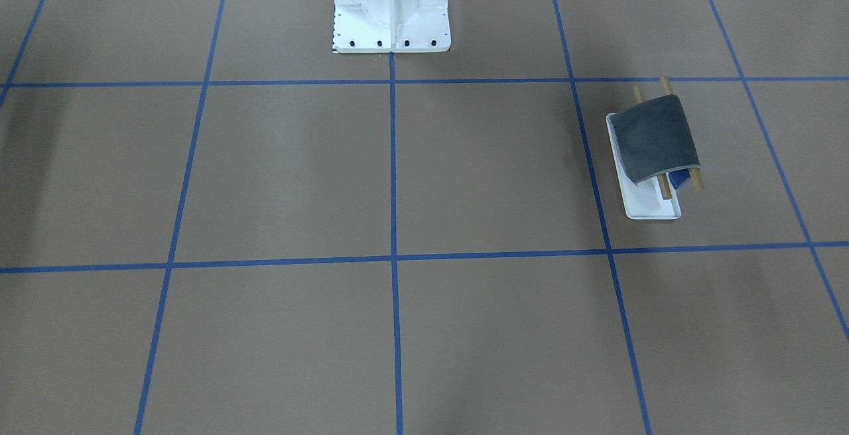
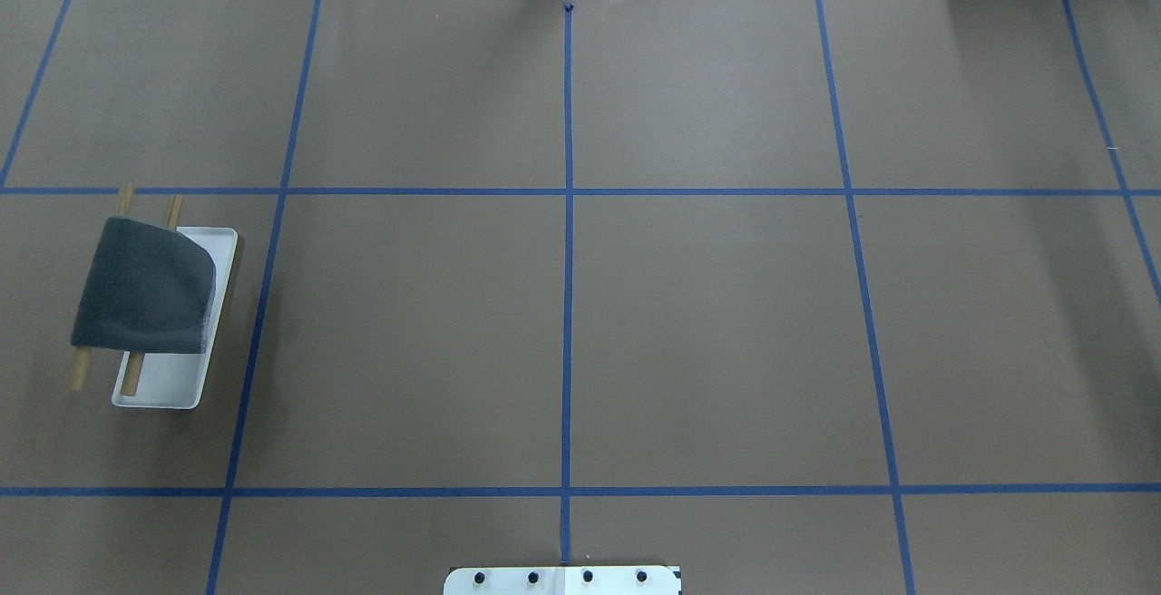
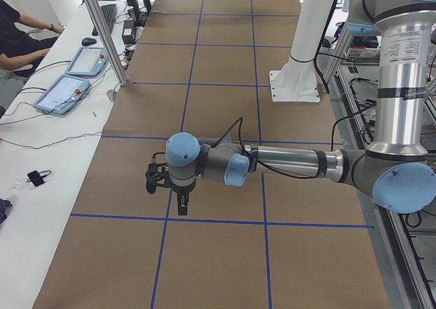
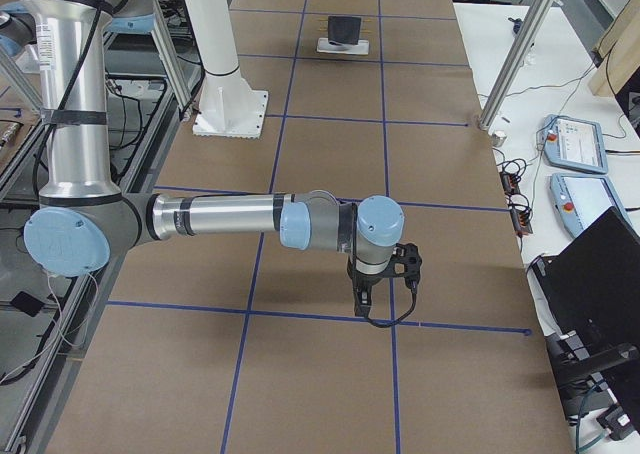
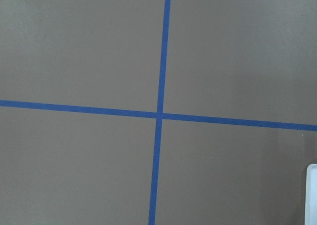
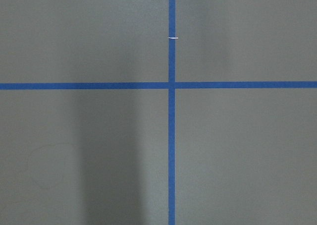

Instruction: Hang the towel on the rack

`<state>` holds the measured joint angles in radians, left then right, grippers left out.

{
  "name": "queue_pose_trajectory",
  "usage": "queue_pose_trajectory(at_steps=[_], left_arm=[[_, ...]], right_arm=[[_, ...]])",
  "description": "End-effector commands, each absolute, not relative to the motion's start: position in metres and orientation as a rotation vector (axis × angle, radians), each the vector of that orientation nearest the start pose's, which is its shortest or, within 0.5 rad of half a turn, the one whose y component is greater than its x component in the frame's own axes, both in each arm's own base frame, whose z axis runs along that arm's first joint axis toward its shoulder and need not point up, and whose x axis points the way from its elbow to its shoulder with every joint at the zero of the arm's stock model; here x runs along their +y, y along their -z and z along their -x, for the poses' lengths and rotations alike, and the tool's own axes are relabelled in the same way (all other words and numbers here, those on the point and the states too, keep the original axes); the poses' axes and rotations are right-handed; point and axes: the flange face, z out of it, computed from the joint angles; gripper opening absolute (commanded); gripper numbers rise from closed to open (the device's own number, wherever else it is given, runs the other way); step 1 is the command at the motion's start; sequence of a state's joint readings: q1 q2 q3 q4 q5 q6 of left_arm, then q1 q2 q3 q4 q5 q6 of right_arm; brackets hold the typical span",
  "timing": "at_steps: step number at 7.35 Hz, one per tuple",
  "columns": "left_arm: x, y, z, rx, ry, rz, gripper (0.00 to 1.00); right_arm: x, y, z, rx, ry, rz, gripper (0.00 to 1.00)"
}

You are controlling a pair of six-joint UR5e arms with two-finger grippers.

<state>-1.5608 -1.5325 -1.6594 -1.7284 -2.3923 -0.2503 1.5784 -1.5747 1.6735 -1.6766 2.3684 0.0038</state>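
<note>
The dark grey towel (image 1: pixel 653 140) hangs draped over the two wooden rods of the rack (image 1: pixel 647 206). A bit of its blue patch (image 1: pixel 678 178) shows under the near edge. In the overhead view the towel (image 2: pixel 145 287) covers the rods above the rack's white tray (image 2: pixel 168 386) at the table's left. Both show small in the exterior right view, the towel (image 4: pixel 347 26) on the rack (image 4: pixel 343 46). My left gripper (image 3: pixel 182 203) and right gripper (image 4: pixel 362 299) hang above the table, away from the rack. I cannot tell whether either is open or shut.
The white bolted robot pedestal (image 1: pixel 391 10) stands at the table's robot side. Blue tape lines (image 2: pixel 568 305) divide the brown table. A corner of the white tray (image 5: pixel 312 195) shows in the left wrist view. Operators' tablets (image 3: pixel 71 91) lie on a side bench.
</note>
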Motion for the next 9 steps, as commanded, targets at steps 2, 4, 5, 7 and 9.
queue_pose_trajectory(at_steps=[2, 4, 5, 7, 9], left_arm=[[-0.4878, -0.6195, 0.0552, 0.836, 0.145, -0.076, 0.98], [-0.4910, -0.6233, 0.0544, 0.835, 0.145, -0.070, 0.98], [-0.4909, -0.6240, 0.0544, 0.835, 0.145, -0.069, 0.98], [-0.4916, -0.6232, 0.0543, 0.836, 0.145, -0.070, 0.98], [-0.4916, -0.6232, 0.0543, 0.836, 0.145, -0.070, 0.98]], right_arm=[[-0.4873, -0.6153, -0.0654, -0.802, -0.023, 0.004, 1.00], [-0.4873, -0.6151, -0.0652, -0.805, -0.023, 0.004, 1.00], [-0.4873, -0.6143, -0.0652, -0.805, -0.023, 0.002, 1.00], [-0.4872, -0.6151, -0.0651, -0.807, -0.025, 0.006, 1.00], [-0.4873, -0.6150, -0.0651, -0.807, -0.025, 0.004, 1.00]])
